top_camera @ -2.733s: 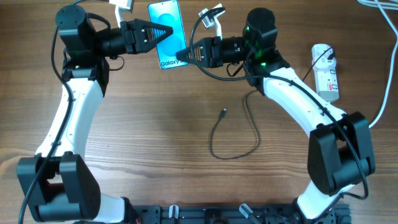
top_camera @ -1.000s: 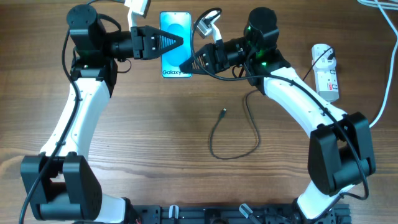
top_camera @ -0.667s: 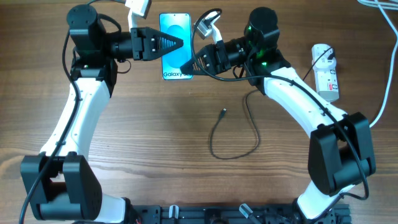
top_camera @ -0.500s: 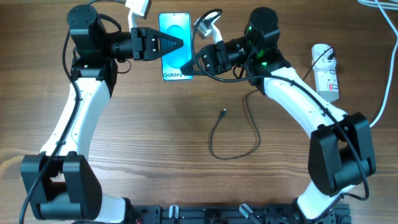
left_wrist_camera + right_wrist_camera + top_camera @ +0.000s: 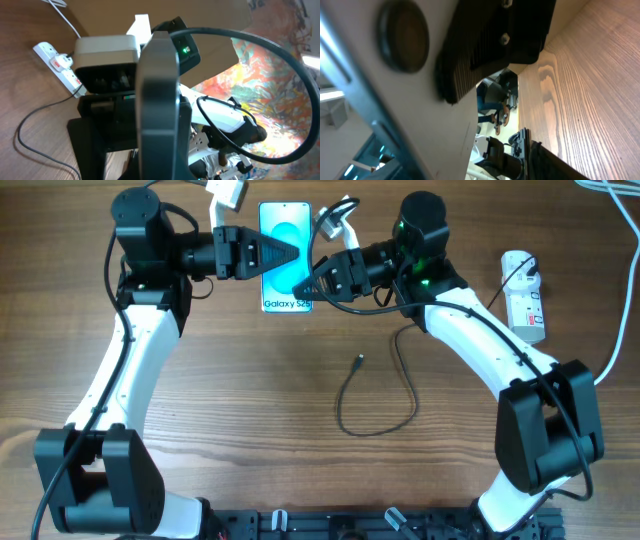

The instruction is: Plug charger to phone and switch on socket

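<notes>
The phone [image 5: 285,222] is held at the far middle of the table [image 5: 230,410], pinched by the left gripper [image 5: 296,251] from the left, the right gripper [image 5: 297,282] open beside it. The charger [image 5: 360,361] is laid loose nearer, its tip free; the socket [image 5: 524,298] is set far right.

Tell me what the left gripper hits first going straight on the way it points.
The left gripper grips the phone; past that, probably the right gripper facing it, though depth is unclear.
</notes>
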Tool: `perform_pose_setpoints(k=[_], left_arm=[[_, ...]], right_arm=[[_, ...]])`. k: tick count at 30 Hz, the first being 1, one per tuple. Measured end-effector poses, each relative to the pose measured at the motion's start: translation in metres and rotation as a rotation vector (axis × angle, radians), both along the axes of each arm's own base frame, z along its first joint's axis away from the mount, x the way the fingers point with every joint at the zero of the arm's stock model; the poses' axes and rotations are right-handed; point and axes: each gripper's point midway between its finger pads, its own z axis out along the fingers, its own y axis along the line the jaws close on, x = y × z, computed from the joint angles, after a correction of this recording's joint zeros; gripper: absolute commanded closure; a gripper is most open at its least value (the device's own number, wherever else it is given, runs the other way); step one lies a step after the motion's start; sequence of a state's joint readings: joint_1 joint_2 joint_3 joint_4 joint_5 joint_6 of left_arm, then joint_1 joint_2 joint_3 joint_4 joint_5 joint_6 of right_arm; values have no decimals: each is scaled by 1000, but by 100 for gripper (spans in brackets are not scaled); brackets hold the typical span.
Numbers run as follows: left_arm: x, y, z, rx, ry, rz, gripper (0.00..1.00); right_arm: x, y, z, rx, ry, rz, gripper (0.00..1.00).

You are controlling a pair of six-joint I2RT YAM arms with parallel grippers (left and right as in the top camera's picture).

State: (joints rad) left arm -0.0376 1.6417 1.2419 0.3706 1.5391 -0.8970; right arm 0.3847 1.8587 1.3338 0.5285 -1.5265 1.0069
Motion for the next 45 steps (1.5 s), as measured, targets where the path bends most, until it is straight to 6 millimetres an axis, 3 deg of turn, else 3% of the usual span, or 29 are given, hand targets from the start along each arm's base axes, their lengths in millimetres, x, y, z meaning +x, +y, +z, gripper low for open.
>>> perform_pose_setpoints(k=[6,9,12,16,19,23,28,32,34,35,38,42,45], left_arm=[[3,-1,-9,3,35,7,96],[13,0,-32,14,137,48,96],[25,2,-78,71,388,159,96],[27,16,-144,249,659,365,96],[20,38,-193,447,804,534,96],[8,69,-230,662,881,695,96],[2,97,-251,823,892,821,96],[3,107,-255,870,877,866,96],[4,110,-256,885,872,880,96],[4,110,-256,887,870,880,96],[4,111,-257,892,869,884,96],[3,112,-257,901,857,878,96],[3,112,-257,903,853,876,96]], right_arm=[[11,-11,0,7,-21,-36,19],[25,-27,-2,4,-16,-82,17],[32,-36,-14,-25,54,-113,17],[34,-39,-45,-99,181,-167,21],[37,-41,-81,-224,256,-264,25],[36,-59,-144,-517,317,-422,28],[23,-87,-197,-857,303,-526,37],[5,-97,-220,-1059,310,-554,36],[-8,-98,-230,-1170,286,-561,41],[-11,-94,-232,-1190,268,-558,47],[-21,-81,-234,-1227,256,-559,46],[-34,-65,-235,-1249,266,-559,75],[-37,-67,-238,-1291,284,-593,76]])
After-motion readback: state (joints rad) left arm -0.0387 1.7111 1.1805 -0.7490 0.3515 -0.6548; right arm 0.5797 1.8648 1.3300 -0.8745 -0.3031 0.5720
